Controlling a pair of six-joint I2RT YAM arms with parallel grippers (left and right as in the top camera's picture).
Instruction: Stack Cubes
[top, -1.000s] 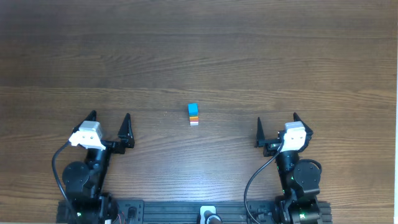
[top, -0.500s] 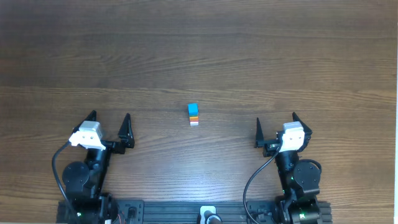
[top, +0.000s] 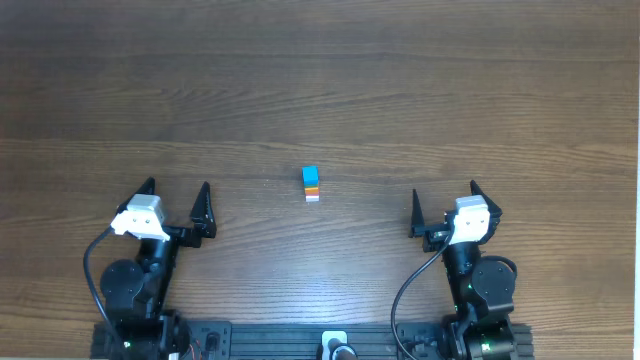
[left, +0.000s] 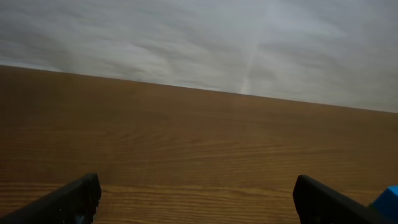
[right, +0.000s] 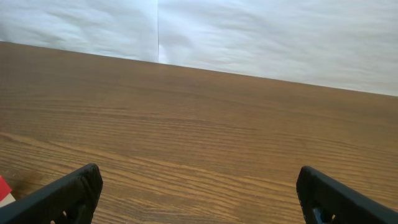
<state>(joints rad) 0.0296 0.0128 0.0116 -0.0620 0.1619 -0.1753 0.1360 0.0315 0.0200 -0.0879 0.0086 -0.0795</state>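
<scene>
The cube stack stands on the tabletop, blue on top, orange under it, white lowest. My left hand and right hand sit to either side, well apart from it, both released and spread wide.

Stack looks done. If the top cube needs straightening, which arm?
Left, narrowly. The left gripper and right gripper, both open, flank the cube stack about equally, but the left wrist view catches the blue top cube; the right wrist view catches a lower cube.
</scene>
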